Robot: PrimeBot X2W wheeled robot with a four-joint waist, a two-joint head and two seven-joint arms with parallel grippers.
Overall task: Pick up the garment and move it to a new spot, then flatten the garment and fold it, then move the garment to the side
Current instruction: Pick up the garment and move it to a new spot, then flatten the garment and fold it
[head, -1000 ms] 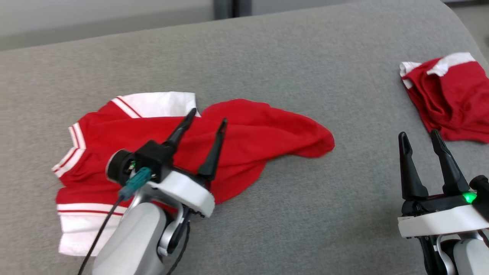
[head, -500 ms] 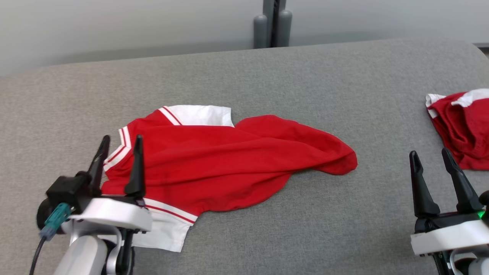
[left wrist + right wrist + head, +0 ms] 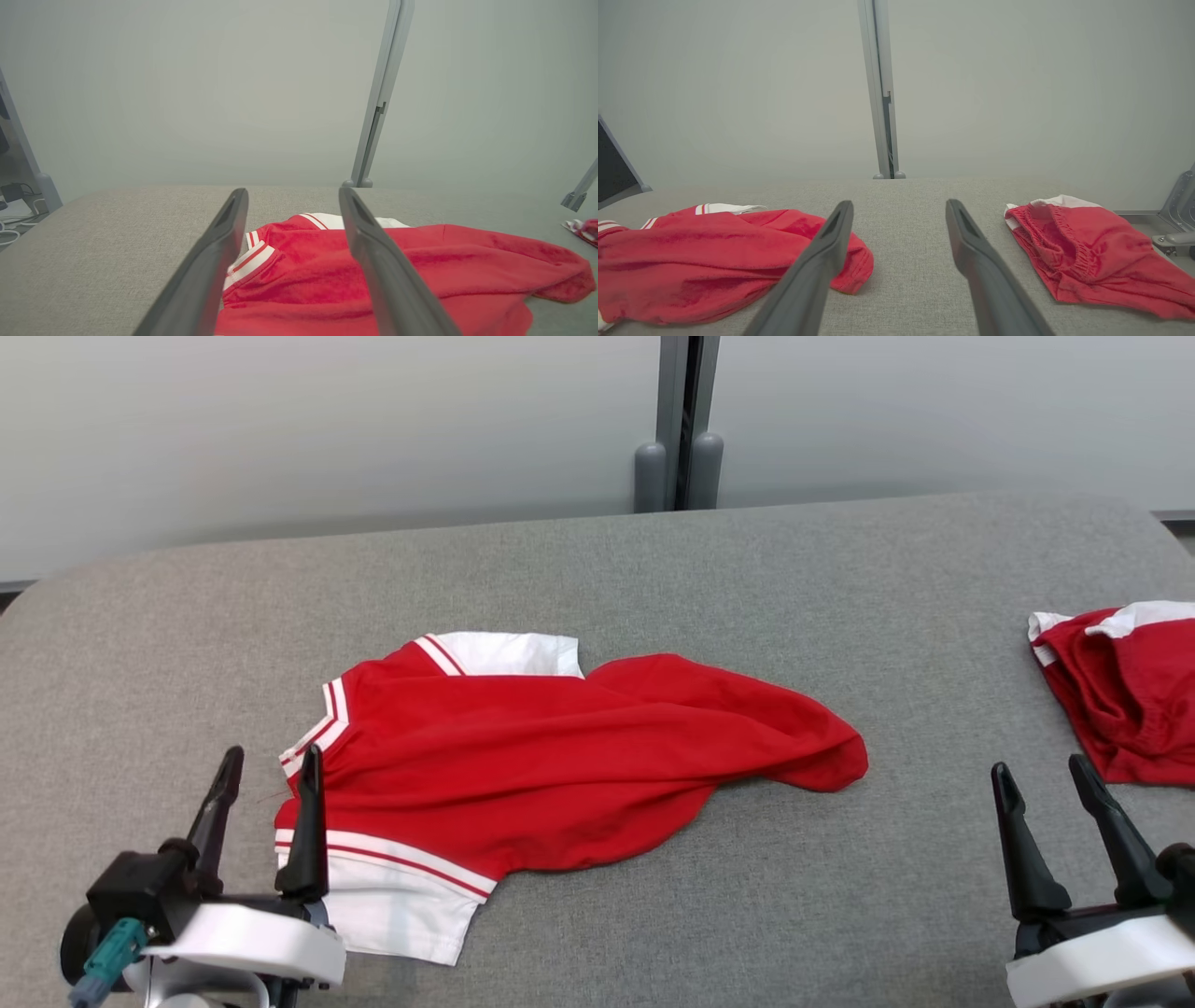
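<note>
Two red-and-white garments on one grey tabletop [image 3: 747,588]; two grippers, both empty.

The garment [image 3: 560,756] lies crumpled mid-tabletop. Its striped left edge sits just beyond the left gripper [image 3: 273,753], whose fingers are spread wide; contact cannot be told. The right gripper [image 3: 1038,765], fingers equally wide, stands well apart from it, near the second garment [image 3: 1125,691] at the right edge.
</note>
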